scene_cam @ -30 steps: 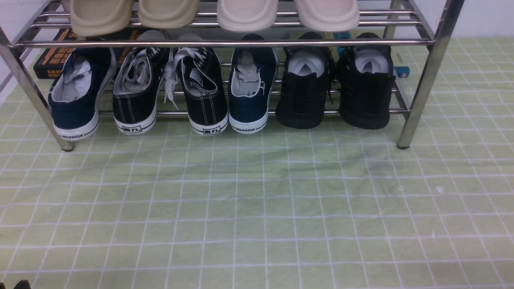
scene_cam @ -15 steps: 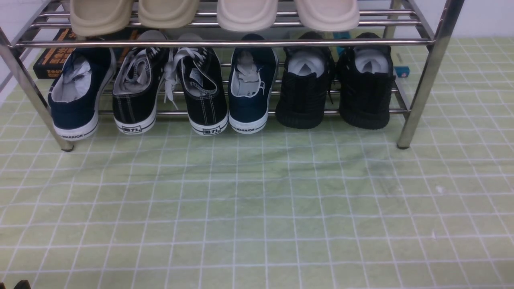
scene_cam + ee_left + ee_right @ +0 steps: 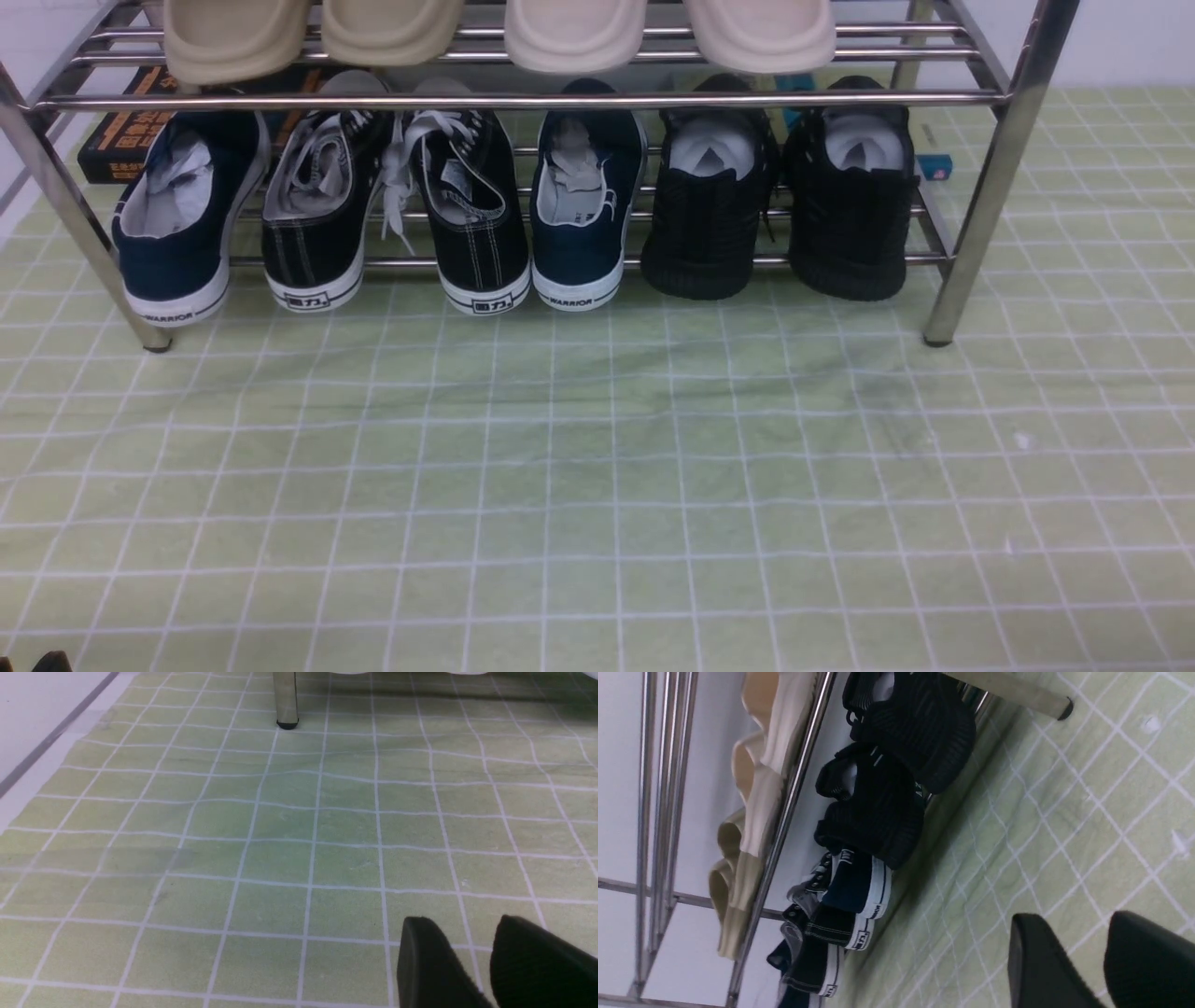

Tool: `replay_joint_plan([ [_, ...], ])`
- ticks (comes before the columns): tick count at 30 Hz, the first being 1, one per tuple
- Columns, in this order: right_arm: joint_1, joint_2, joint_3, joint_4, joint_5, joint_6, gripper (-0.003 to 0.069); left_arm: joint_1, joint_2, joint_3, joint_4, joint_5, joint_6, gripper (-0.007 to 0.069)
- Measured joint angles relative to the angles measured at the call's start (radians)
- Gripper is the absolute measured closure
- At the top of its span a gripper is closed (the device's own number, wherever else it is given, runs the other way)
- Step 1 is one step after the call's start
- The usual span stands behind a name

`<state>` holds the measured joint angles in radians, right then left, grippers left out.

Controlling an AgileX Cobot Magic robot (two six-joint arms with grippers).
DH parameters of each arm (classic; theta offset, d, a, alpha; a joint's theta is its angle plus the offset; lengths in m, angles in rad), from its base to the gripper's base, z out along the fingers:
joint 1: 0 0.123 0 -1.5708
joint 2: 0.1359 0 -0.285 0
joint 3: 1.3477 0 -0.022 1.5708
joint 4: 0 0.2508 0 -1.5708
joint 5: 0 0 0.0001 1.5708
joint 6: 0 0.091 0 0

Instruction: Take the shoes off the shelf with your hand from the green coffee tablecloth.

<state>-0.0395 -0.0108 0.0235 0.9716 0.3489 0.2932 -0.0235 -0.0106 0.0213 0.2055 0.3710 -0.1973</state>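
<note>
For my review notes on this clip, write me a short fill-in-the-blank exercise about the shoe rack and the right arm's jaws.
1. The black mesh shoes stand on the ____ tier of the shelf.
2. In the front view they are at that tier's ____ end.
3. The tier above holds ____ beige slippers.
4. The right gripper has its jaws apart with ____ between them.
Missing words: lower; right; four; nothing.

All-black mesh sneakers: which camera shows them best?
Front view: the all-black sneakers sit heels-out, side by side, on the lower tier of the shelf, white stuffing visible. The right wrist view shows them sideways, one cropped. The left wrist view shows the cloth and one shelf leg.
</note>
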Motion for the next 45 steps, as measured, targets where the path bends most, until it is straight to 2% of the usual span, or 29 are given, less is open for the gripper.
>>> replay_joint_plan([
  [3, 0.0, 0.0, -0.054, 0.039, 0.007, -0.09, 0.042, 0.0, 0.0, 0.0, 0.0, 0.0, 0.0, 0.0382],
  [7, 0.001, 0.027, -0.259, 0.049, -0.06, -0.426, 0.0438, 0.0, 0.0, 0.0, 0.0, 0.0, 0.0, 0.0382],
  [10, 0.001, 0.127, -0.424, 0.05, -0.075, -0.665, 0.0509, 0.0, 0.0, 0.0, 0.0, 0.0, 0.0, 0.0382],
  [12, 0.001, 0.24, -0.52, 0.05, -0.027, -0.803, 0.058, 0.0, 0.0, 0.0, 0.0, 0.0, 0.0, 0.0382],
  [13, 0.001, 0.266, -0.537, 0.049, -0.011, -0.823, 0.0595, 0.0, 0.0, 0.0, 0.0, 0.0, 0.0, 0.0382],
  [14, 0.001, 0.401, -0.601, 0.043, 0.089, -0.877, 0.0657, 0.0, 0.0, 0.0, 0.0, 0.0, 0.0, 0.0382],
  [15, 0.001, 0.445, -0.624, 0.036, 0.142, -0.88, 0.0665, 0.0, 0.0, 0.0, 0.0, 0.0, 0.0, 0.0382],
  [16, 0.001, 0.505, -0.646, 0.022, 0.198, -0.88, 0.067, 0.0, 0.0, 0.0, 0.0, 0.0, 0.0, 0.0382],
  [17, 0.001, 0.675, -0.702, -0.04, 0.353, -0.857, 0.0671, 0.0, 0.0, 0.0, 0.0, 0.0, 0.0, 0.0382],
  [18, 0.001, 0.707, -0.707, -0.047, 0.367, -0.85, 0.0669, 0.0, 0.0, 0.0, 0.0, 0.0, 0.0, 0.0382],
  [20, 0.001, 0.89, -0.765, -0.141, 0.516, -0.808, 0.0662, 0.0, 0.0, 0.0, 0.0, 0.0, 0.0, 0.0382],
  [23, 0.001, 1.084, -0.835, -0.226, 0.646, -0.785, 0.0658, 0.0, 0.0, 0.0, 0.0, 0.0, 0.0, 0.0382],
  [27, 0.014, 1.275, -0.911, -0.239, 0.758, -0.781, 0.0657, 0.0, 0.0, 0.0, 0.0, 0.0, 0.0, 0.0382],
  [29, 0.038, 1.322, -0.935, -0.24, 0.771, -0.781, 0.0656, 0.0, 0.0, 0.0, 0.0, 0.0, 0.0, 0.0382],
  [33, 0.198, 1.399, -1.014, -0.327, 0.769, -0.709, 0.0656, 0.0, 0.0, 0.0, 0.0, 0.0, 0.0, 0.0382],
  [37, 0.363, 1.419, -1.104, -0.551, 0.719, -0.508, 0.0654, 0.0, 0.0, 0.0, 0.0, 0.0, 0.0, 0.0382],
  [38, 0.371, 1.422, -1.108, -0.565, 0.714, -0.484, 0.0654, 0.0, 0.0, 0.0, 0.0, 0.0, 0.0, 0.0382],
  [40, 0.444, 1.43, -1.153, -0.732, 0.663, -0.357, 0.065, 0.0, 0.0, 0.0, 0.0, 0.0, 0.0, 0.0382],
  [41, 0.468, 1.436, -1.169, -0.803, 0.631, -0.268, 0.0643, 0.0, 0.0, 0.0, 0.0, 0.0, 0.0, 0.0382],
  [42, 0.474, 1.437, -1.174, -0.825, 0.626, -0.255, 0.0642, 0.0, 0.0, 0.0, 0.0, 0.0, 0.0, 0.0382],
  [43, 0.49, 1.443, -1.194, -0.893, 0.581, -0.152, 0.0627, 0.0, 0.0, 0.0, 0.0, 0.0, 0.0, 0.0382],
  [44, 0.49, 1.444, -1.194, -0.902, 0.576, -0.14, 0.0625, 0.0, 0.0, 0.0, 0.0, 0.0, 0.0, 0.0382],
  [45, 0.496, 1.455, -1.221, -0.972, 0.537, -0.058, 0.0599, 0.0, 0.0, 0.0, 0.0, 0.0, 0.0, 0.0382],
])
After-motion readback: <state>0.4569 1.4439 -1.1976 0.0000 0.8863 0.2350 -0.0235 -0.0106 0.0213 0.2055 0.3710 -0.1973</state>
